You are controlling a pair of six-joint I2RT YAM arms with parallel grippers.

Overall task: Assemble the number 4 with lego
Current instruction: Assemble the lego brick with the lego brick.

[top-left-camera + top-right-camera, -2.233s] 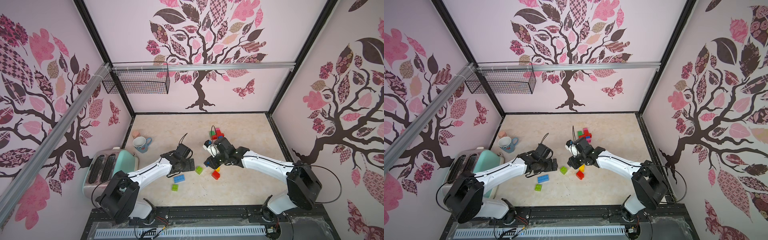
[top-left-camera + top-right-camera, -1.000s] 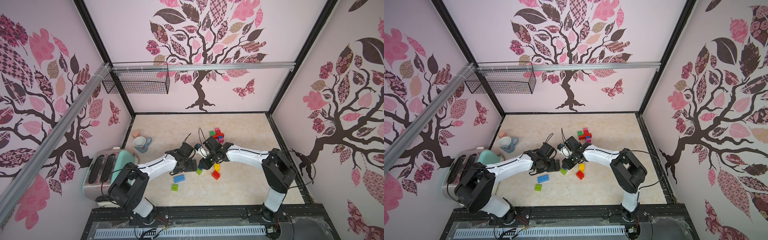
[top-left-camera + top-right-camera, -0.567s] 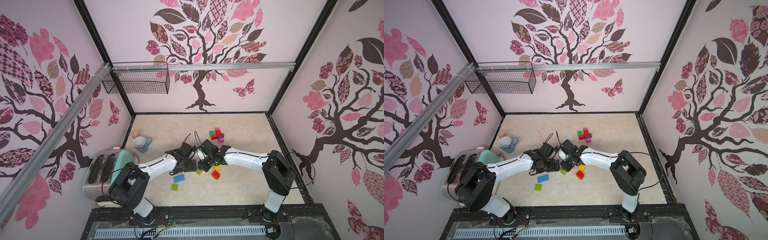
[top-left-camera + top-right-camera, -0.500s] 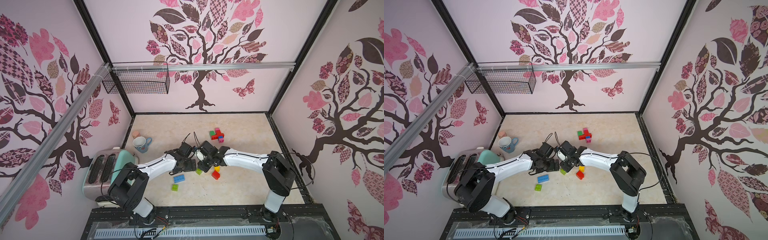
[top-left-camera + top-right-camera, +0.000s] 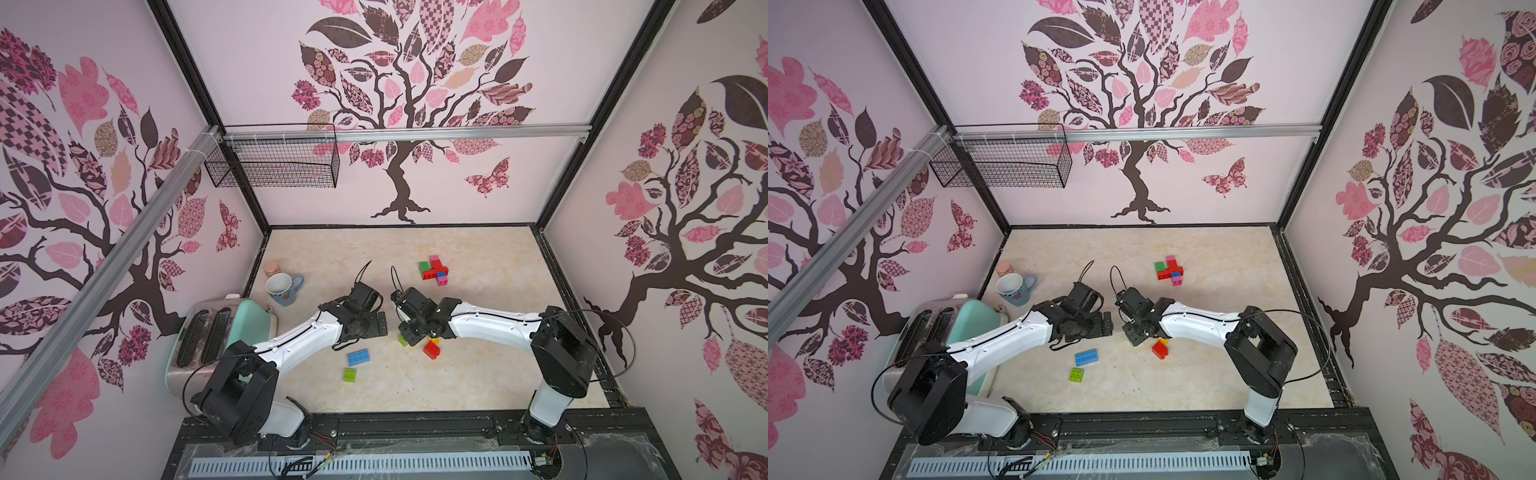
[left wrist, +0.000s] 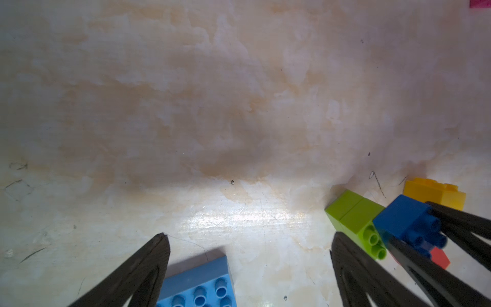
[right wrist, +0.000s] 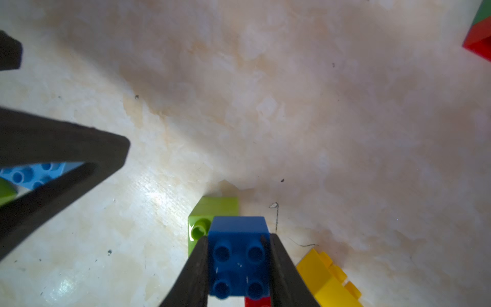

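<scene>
Blue plastic fills the gap between the fingers of the right gripper (image 7: 236,238). They are closed part-way on a square blue brick (image 7: 237,265), one finger flat against each side, with its four studs facing the wrist camera. Just behind it a lime brick (image 7: 212,210) stands studs up on the table (image 7: 318,106); whether the two touch I cannot tell. A yellow brick (image 7: 324,279) lies close on the other side of the gripper, and a red brick (image 7: 256,301) shows under the held one.

The left gripper (image 6: 248,238) has its fingers spread wide and holds nothing. A long light-blue brick (image 6: 202,284) lies flat, studs up, just beside one finger. The other fingertip stands right next to the lime brick, between it and the bare table in the middle.

In both top views the two grippers face each other at mid-table. A small green brick (image 5: 350,375) lies near the long one. A cluster of joined bricks (image 5: 433,270) lies well apart towards the back wall. A mug (image 5: 282,286) and a toaster (image 5: 208,336) stand off to the left.
</scene>
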